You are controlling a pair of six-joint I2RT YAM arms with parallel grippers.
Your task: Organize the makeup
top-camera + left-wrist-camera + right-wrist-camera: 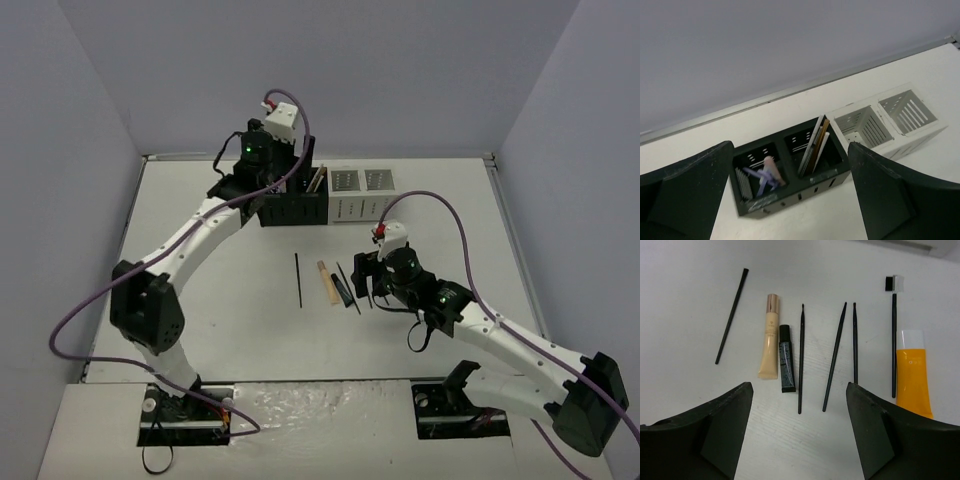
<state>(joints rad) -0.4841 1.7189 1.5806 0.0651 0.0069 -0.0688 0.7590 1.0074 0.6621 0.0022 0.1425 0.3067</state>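
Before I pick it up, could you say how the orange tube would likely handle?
The orange tube lies flat, so it probably won't roll. Its soft-looking body may give when squeezed, and its smooth skin might slip.

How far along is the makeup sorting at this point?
Done: some items stand in the black organizer, lilac ones in its left slot, slim sticks in its right. In hand: nothing; the left gripper hovers open above that box, the right gripper open over the table. Left: eight items lie on the table, including the tan tube, black tube and orange tube; the white organizer looks empty.
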